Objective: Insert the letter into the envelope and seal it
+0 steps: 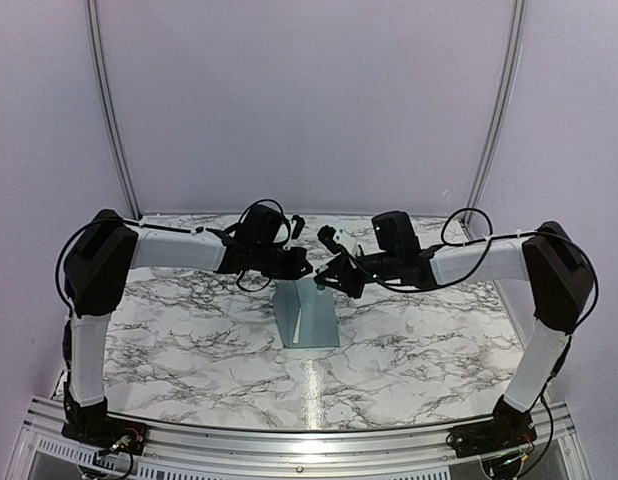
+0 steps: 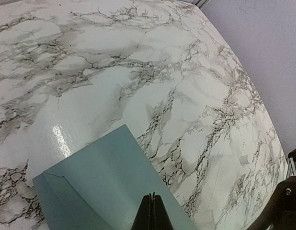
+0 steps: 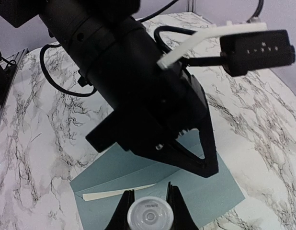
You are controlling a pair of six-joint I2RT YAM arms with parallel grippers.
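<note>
With the envelope (image 1: 307, 313) at frame centre pinched by the clenched left gripper (image 2: 151, 211) and a small tube (image 3: 150, 216) grasped by the right gripper (image 3: 149, 203) (a pale strip, possibly the letter, shows at its mouth), glue could be smeared off the flap if the envelope is dragged.

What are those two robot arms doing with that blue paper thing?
They are working on a grey-blue envelope lying on the marble table. The left gripper is pinched shut on the envelope. The right gripper holds a small round white tube just above it. A pale strip shows at the envelope's flap edge.
</note>
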